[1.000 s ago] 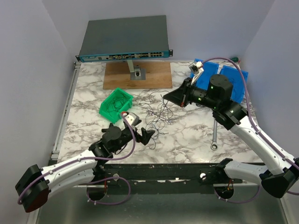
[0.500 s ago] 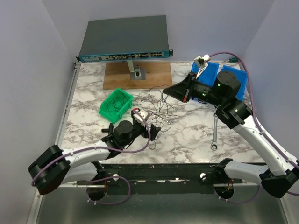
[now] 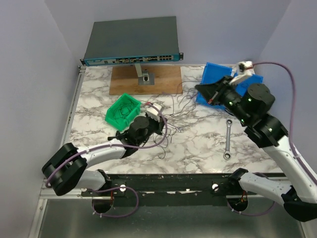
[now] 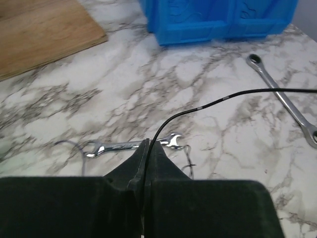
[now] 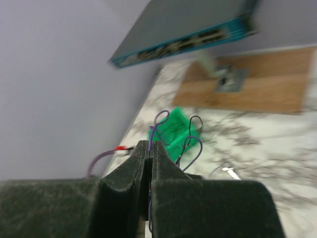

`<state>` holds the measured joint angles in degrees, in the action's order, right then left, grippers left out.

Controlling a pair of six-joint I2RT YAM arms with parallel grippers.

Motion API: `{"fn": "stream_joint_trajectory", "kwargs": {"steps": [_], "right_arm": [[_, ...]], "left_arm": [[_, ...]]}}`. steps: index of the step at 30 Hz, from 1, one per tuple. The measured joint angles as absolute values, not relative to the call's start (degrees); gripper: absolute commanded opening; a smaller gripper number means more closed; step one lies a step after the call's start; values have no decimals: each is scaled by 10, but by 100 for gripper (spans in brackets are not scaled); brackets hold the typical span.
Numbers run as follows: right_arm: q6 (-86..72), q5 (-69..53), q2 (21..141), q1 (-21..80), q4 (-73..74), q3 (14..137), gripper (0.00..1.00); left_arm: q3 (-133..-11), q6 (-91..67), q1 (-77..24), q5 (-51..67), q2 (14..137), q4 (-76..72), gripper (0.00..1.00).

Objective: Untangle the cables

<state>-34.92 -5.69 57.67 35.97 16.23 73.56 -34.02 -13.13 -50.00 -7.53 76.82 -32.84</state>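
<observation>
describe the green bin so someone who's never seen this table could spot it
On the marble table, find the wooden board at the back. The green bin sits in front of its left corner, with thin dark wires inside. It is the only green container; the other bins are blue, at the back right.

Soft, even light fills the overhead view, and the marble table is bright with only faint shadows. The left wrist view is crisp on the cables, with the left end effector dark and soft. The right wrist view is blurred, smearing the network switch and green bin.
</observation>
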Motion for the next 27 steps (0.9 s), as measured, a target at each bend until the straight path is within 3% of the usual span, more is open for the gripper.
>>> {"fn": "stream_joint_trajectory", "kwargs": {"steps": [7, 11, 24, 27], "right_arm": [[-291, 359, 454, 360, 246, 722, 1], [-249, 527, 429, 360, 260, 705, 1], [-157, 730, 512, 360, 266, 693, 1], [-69, 761, 498, 360, 204, 707, 1]], "left_arm": [[-238, -262, -327, -57, 675, -317, 0], [-209, -300, -311, -71, 639, -298, 0], [-201, -394, -274, -135, 608, -232, 0], [-197, -416, -262, -151, 601, -212, 0]]}}
